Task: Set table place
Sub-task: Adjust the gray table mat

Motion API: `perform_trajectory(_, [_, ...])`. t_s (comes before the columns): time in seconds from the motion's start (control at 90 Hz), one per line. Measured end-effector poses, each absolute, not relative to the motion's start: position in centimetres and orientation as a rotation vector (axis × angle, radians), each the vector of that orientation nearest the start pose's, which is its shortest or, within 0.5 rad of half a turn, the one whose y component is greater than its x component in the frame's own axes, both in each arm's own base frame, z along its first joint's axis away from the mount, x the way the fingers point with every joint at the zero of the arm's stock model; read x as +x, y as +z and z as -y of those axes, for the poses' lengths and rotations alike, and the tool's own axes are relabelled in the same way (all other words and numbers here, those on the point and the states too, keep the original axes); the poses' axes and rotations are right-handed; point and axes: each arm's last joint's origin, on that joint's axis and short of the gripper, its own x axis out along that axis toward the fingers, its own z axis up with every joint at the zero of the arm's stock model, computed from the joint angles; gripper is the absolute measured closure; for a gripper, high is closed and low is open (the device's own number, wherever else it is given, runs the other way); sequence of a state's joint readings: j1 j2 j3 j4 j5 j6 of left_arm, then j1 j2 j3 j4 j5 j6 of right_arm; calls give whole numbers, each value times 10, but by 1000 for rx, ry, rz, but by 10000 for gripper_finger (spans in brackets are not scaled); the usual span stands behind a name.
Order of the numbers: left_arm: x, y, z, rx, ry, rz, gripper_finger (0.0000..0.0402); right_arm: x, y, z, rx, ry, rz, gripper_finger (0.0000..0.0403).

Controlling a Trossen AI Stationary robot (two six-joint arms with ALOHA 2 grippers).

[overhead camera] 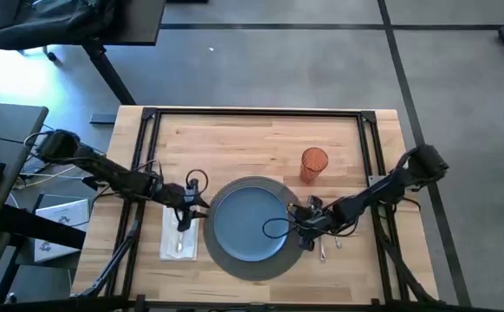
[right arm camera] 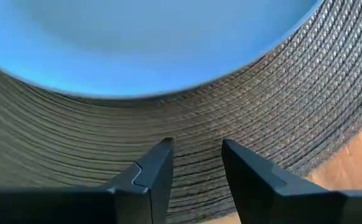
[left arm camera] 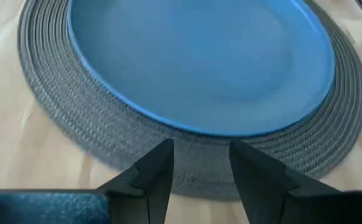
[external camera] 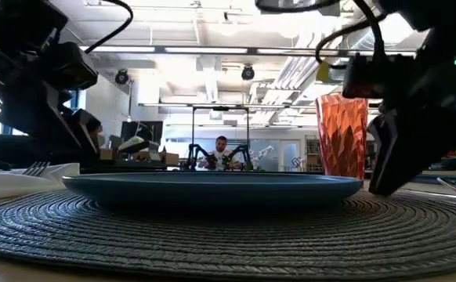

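Woven rings of the round dark grey placemat (external camera: 228, 231) fill the low view's foreground; the mat lies at the middle of the near edge of the light wooden plank table (overhead camera: 235, 139) with its thin black metal frame. Centred on the mat sits a smooth round blue plate (overhead camera: 248, 220), mat showing all round it.

Left to right across the table:
- Folded white napkin (overhead camera: 176, 244) near the front-left, just beside the mat, with a silver fork (overhead camera: 181, 239) lying on it.
- Left gripper (overhead camera: 202, 204) low over the mat's left rim, above the napkin's far end. Fingers (left arm camera: 159, 171) parted by a narrow gap, nothing between them.
- Plate and mat, centre.
- Right gripper (overhead camera: 297, 236) low over the mat's right rim. Fingers (right arm camera: 156, 171) parted by a narrow gap, holding nothing.
- Silver cutlery (overhead camera: 323, 250) on bare wood just right of the mat, partly hidden under the right arm; exact pieces unclear.
- Faceted orange tumbler (overhead camera: 313, 165) upright behind the mat's right side, apart from it.
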State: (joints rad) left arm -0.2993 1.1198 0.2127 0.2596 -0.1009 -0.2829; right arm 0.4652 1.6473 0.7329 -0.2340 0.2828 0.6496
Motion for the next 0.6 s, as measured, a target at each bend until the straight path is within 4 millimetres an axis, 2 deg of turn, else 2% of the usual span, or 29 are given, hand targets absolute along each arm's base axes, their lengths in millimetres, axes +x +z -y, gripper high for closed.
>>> perform_trajectory(0.333, [177, 101, 50, -62, -31, -780, 259, 251, 116, -114, 88, -258, -1051, 279])
perform_trajectory(0.6, [180, 96, 48, -13, 63, -770, 259, 249, 115, -111, 64, -316, -1043, 279])
